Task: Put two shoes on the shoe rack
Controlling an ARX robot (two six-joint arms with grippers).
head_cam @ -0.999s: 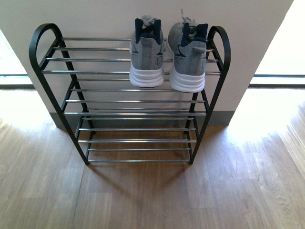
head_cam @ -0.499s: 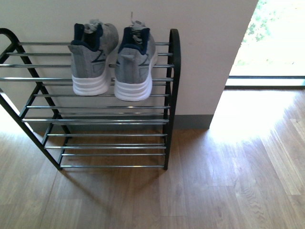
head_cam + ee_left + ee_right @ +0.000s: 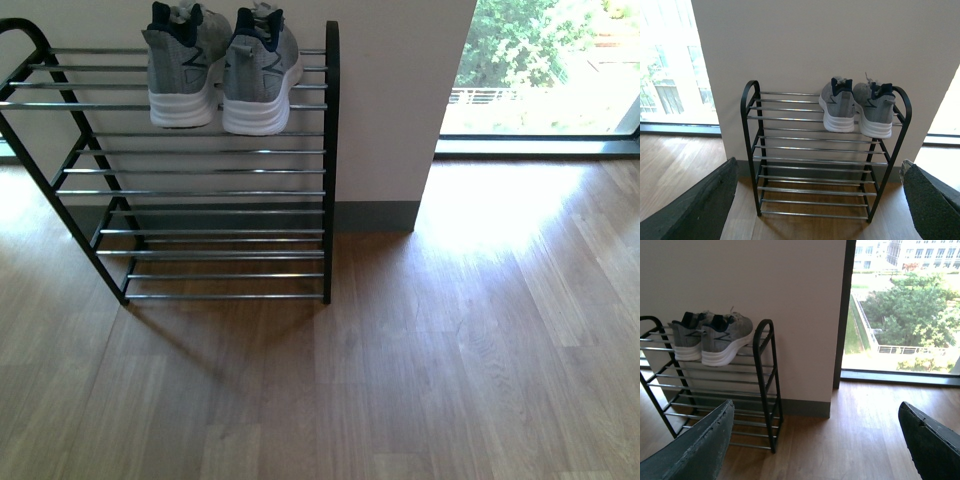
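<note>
Two grey knit shoes with white soles stand side by side, heels outward, on the top tier of the shoe rack (image 3: 328, 160): one shoe (image 3: 183, 68) on the left, the other shoe (image 3: 258, 75) beside the rack's right frame. They also show in the left wrist view as a left shoe (image 3: 836, 105) and a right shoe (image 3: 875, 109) on the shoe rack (image 3: 751, 150), and in the right wrist view as one shoe (image 3: 687, 338) and its neighbour (image 3: 727, 340). My left gripper (image 3: 820, 200) is open and empty, well back from the rack. The right gripper (image 3: 815, 445) is open and empty over bare floor. Neither arm shows in the front view.
The rack stands against a white wall with a grey skirting (image 3: 375, 215). Wooden floor (image 3: 450, 350) spreads in front and to the right. A floor-length window (image 3: 545, 70) with a dark frame (image 3: 845, 310) lies right of the wall.
The front view has swung to the right: the rack and shoes have slid to the left and upward in the picture, and the window with trees has come into view.
</note>
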